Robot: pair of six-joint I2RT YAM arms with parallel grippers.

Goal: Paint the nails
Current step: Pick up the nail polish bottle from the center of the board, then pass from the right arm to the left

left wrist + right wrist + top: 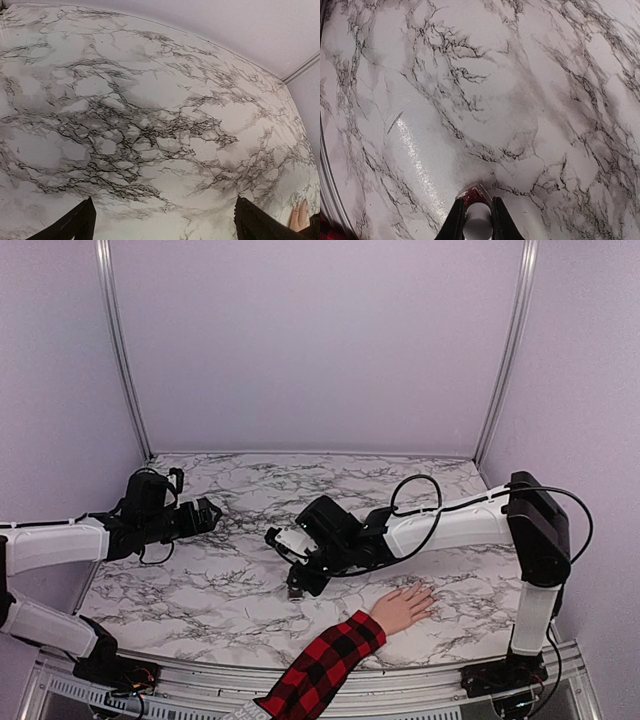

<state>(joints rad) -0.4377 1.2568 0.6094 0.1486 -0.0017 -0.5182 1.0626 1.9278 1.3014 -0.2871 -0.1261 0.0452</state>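
Your right gripper (477,212) is pinched on the white cap (477,226) of the dark-red polish bottle (475,192) at the centre of the marble table (200,590). Your left gripper (162,225) gapes wide and empty at 9 o'clock. The nails (424,593) tip the pale hand (403,608) at 5 o'clock. They are probably hard, tiny and easily smeared, so there is nothing to grasp: hold the cap and touch lightly.
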